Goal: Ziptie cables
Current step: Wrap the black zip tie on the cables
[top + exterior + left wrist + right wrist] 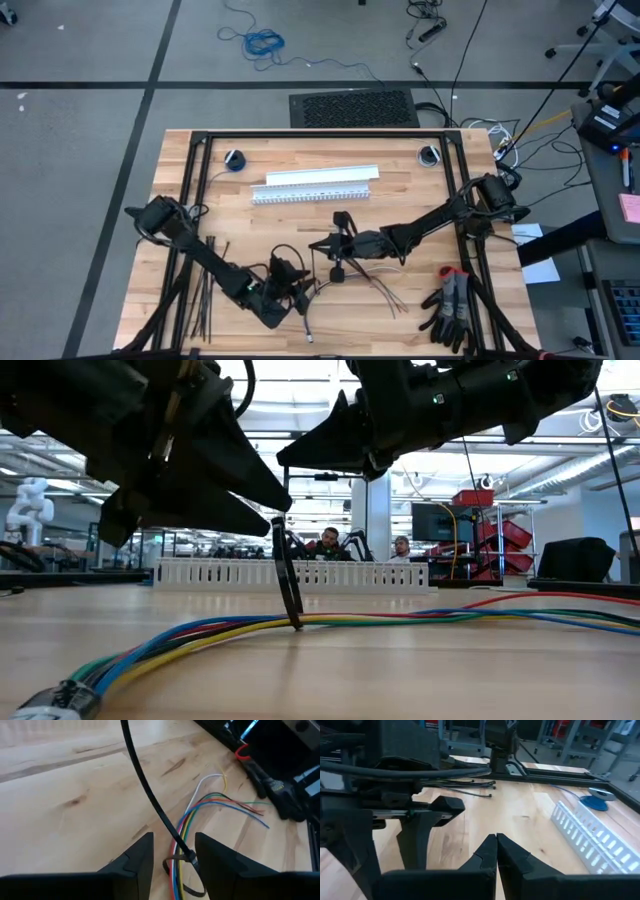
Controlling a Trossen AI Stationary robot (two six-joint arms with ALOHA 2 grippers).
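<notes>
Two seated people (330, 543) — beyond wooden table (400, 670)

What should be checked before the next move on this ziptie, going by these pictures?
1. Ziptie looped around the cables: ok, head sits above the bundle.
2. Left gripper straddling the loop: ok, fingers open either side.
3. Loop cinched tight: not ok, slack shows.
4. Right gripper holding the tail: cannot tell; fingers shut.
5. Spare zipties clear of the work: ok.
6. Gloves clear of the wire ends: ok.
</notes>
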